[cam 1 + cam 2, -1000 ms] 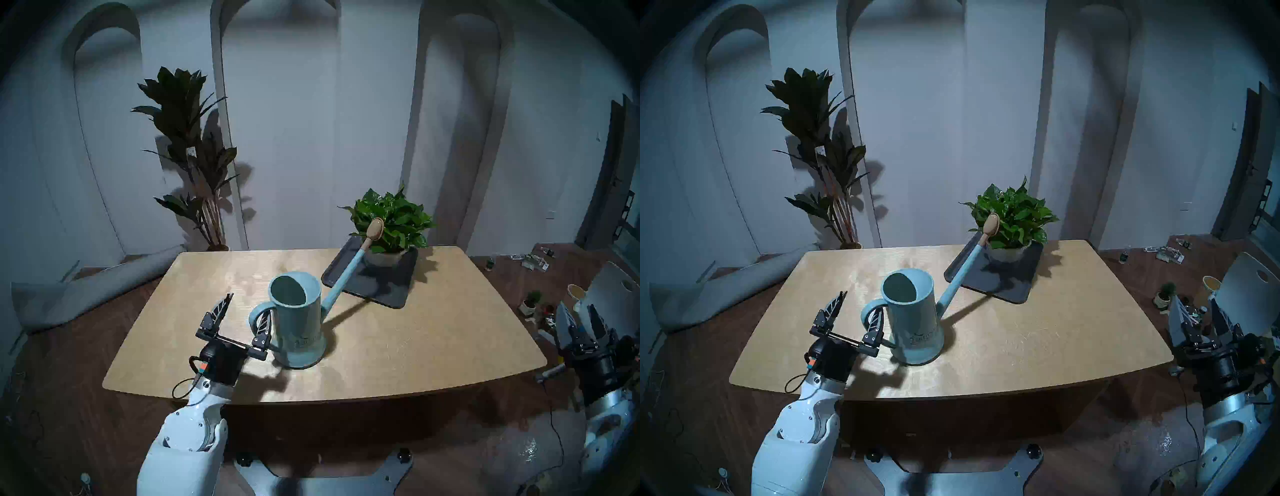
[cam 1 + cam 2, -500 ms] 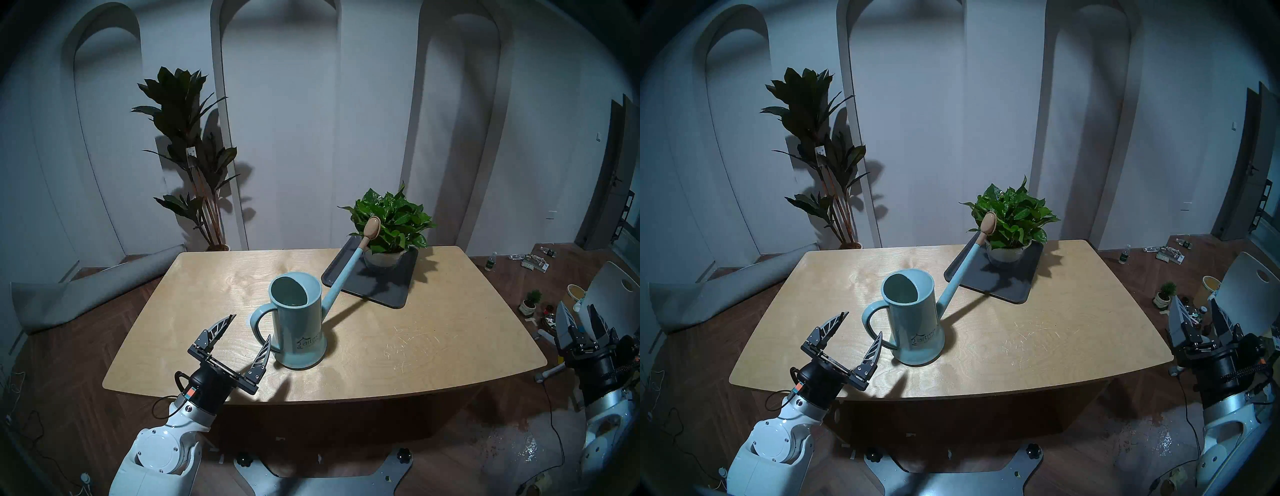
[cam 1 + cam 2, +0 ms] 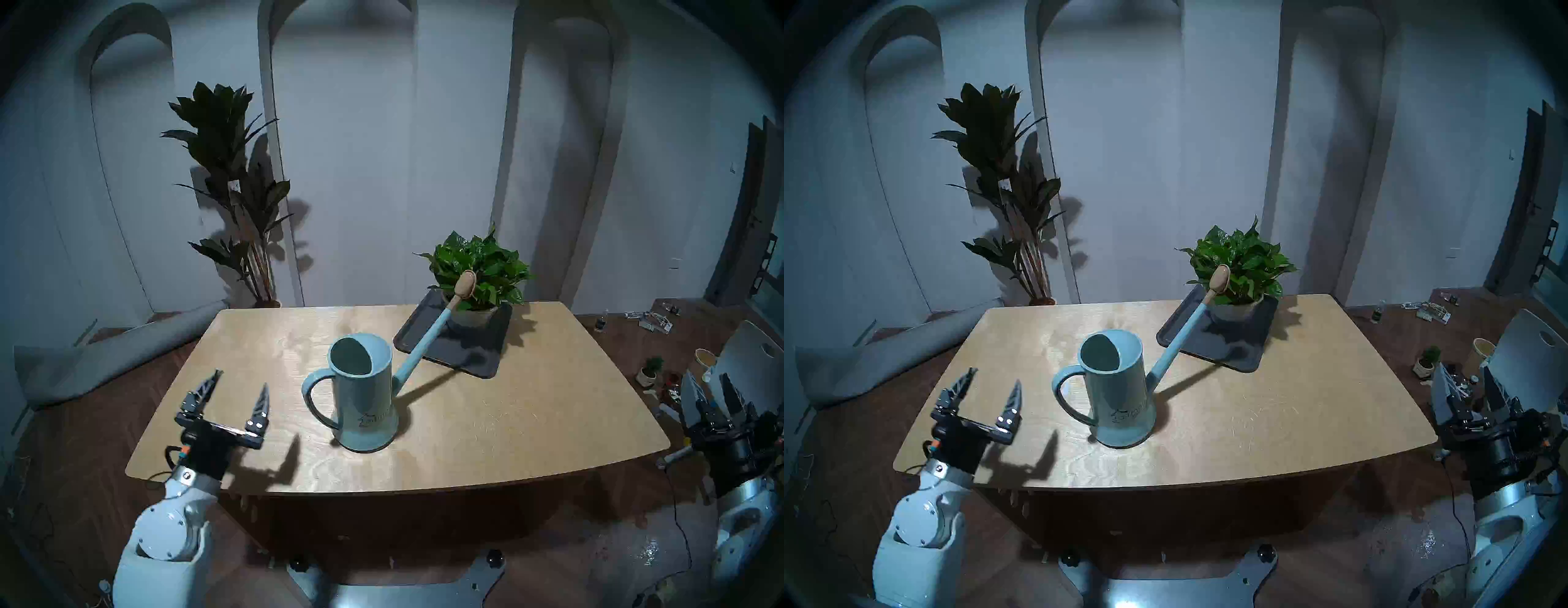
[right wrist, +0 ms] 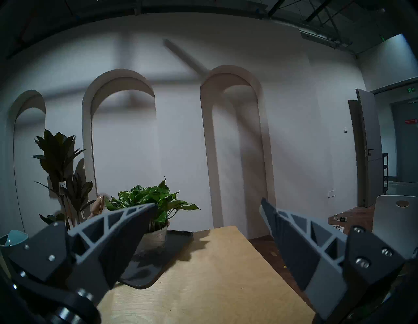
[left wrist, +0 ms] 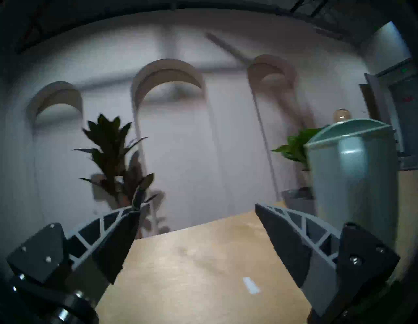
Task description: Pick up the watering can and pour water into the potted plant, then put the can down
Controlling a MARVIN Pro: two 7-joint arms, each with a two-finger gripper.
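The pale teal watering can (image 3: pixel 365 395) stands upright mid-table, its loop handle pointing left and its long spout rising to the tan rose tip (image 3: pixel 465 283) in front of the potted plant (image 3: pixel 479 267). The plant, bright green in a pale round pot, sits on a dark tray (image 3: pixel 466 356) at the back right. My left gripper (image 3: pixel 242 380) is open and empty over the table's front left, well left of the handle. In the left wrist view the can (image 5: pixel 352 181) is at the right. My right gripper (image 3: pixel 704 375) is open and empty, off the table's right edge.
The wooden table (image 3: pixel 509 416) has bare surface right of the can. A tall dark-leaved plant (image 3: pixel 229 170) stands behind the table's left. A rolled grey mat (image 3: pixel 106 356) lies on the floor left. A white chair (image 3: pixel 746 361) and a tiny potted plant (image 3: pixel 651 369) are at the right.
My left gripper, open around the can's handle a second ago, has pulled back and moved left, clear of it. The can's spout swung slightly right. The right arm is unchanged.
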